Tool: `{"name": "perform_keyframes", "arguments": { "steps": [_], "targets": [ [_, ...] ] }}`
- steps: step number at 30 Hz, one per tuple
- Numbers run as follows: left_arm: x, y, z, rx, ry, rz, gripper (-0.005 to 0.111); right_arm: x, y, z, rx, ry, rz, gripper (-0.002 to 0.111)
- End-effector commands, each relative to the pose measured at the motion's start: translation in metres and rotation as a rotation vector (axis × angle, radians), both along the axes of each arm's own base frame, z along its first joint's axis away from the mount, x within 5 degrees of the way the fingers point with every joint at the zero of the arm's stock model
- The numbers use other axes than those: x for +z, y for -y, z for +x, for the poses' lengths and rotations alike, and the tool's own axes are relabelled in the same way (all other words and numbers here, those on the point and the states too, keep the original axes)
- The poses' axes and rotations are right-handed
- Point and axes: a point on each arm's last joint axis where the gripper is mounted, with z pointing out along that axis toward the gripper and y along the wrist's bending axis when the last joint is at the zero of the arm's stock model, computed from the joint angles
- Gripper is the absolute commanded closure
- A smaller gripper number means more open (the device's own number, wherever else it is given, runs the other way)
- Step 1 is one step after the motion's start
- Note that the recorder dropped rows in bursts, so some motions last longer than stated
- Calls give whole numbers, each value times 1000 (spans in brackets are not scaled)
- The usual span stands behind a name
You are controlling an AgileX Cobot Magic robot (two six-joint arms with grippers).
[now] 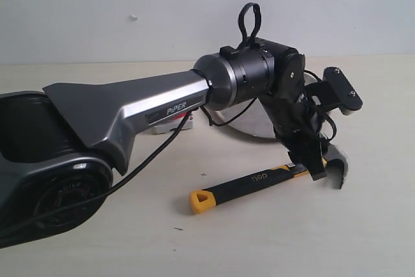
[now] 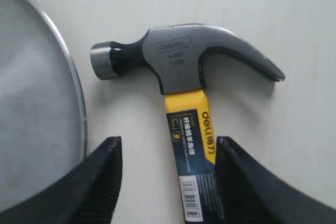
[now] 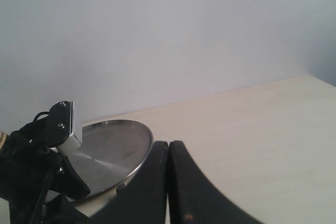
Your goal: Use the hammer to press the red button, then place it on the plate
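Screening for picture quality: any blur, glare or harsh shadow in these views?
Exterior view: even, soft light, faint shadow under the hammer. Left wrist view: hammer lettering readable, left gripper slightly soft. Right wrist view: mild sheen on the plate, no blown glare; right gripper dark.

Hammer [image 2: 185,98] with dark grey steel head, yellow neck band, black handle with yellow lettering, yellow end, silver plate [image 2: 37,103], pale beige table [image 1: 292,238], grey-and-black arm [image 1: 130,105], black ribbed pads [image 2: 107,177] on left gripper [image 2: 167,148]

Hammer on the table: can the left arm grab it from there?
Probably yes: the left gripper is open, its fingers straddling the hammer just below the head, nothing between; the plate lies apart beside it.
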Motion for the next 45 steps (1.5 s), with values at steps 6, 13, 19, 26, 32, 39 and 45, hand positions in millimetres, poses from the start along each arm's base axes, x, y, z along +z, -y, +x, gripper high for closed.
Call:
{"name": "perform_keyframes", "arguments": {
  "steps": [6,13,19,26,32,39,45],
  "targets": [
    [-2,12,-13,-35,16,-7,50,0,0,0,-4,11,-9,108],
    [-4,14,-16,-42,18,-3,50,0,0,0,-4,11,-9,108],
    [-18,14,-15,-43,11,18,50,0,0,0,-4,11,-9,108],
    [-20,14,-15,-17,6,11,50,0,0,0,-4,11,-9,108],
    [-19,16,-13,-3,13,-8,50,0,0,0,-4,11,-9,108],
    [-20,15,-14,27,-14,-2,50,0,0,0,-4,11,-9,108],
    [-21,12,-14,27,-27,20,52,0,0,0,-4,11,-9,108]
  ]
}}
